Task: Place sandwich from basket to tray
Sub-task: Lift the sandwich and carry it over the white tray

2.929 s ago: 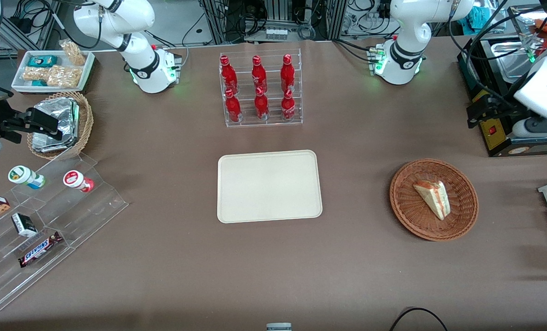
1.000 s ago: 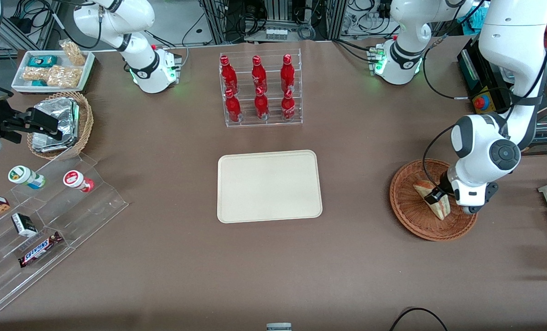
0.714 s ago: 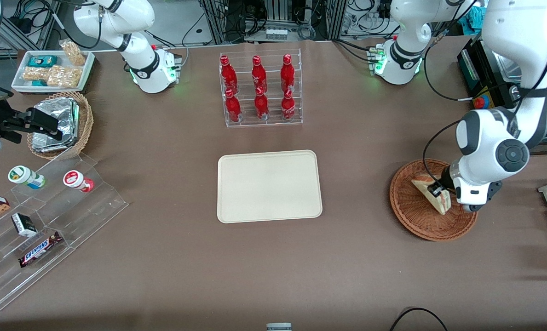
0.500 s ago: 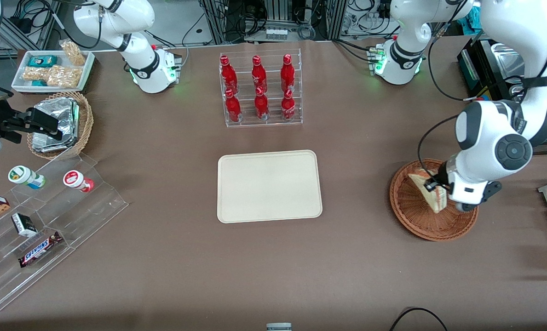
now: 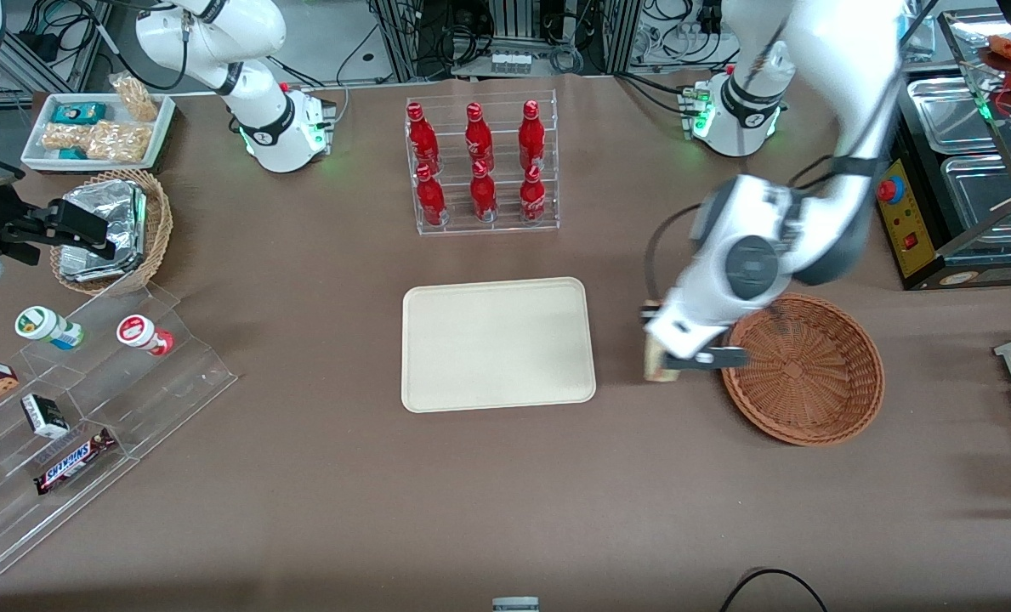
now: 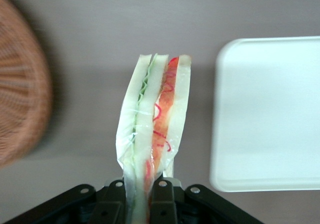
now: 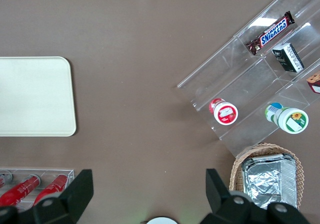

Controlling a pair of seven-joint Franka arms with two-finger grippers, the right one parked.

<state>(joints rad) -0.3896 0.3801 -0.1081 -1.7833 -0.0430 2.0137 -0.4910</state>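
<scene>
Pincer [image 6: 137, 196]: mine, closed on the sandwich, one finger [image 6: 116, 200] pressed to each bread face; it hangs above bare tabletop [image 5: 488, 493], between basket and tray.
Sandwich [image 6: 152, 134]: pinched at one end, standing out from the fingers with its cut edge to the wrist camera, green layer and orange-red layer both showing through the clear wrap. In the front view only a sliver of it [image 5: 651, 361] peeks out under my wrist.
Basket [image 5: 820, 399]: nothing in it now, toward my end of the tabletop.
Tray [image 5: 496, 344]: bare, mid-tabletop, its nearest rim just short of the sandwich (the wrist view shows the gap plainly).
Step in hand: the carry, as I judge it; pick done, placing not yet done.
Next move: travel on over the rim until the sandwich is above the flat middle, lower until it touches, then spread the fingers.
Caution: the wrap looks slippery (a judgement only), so a low release is wiser than a drop.
</scene>
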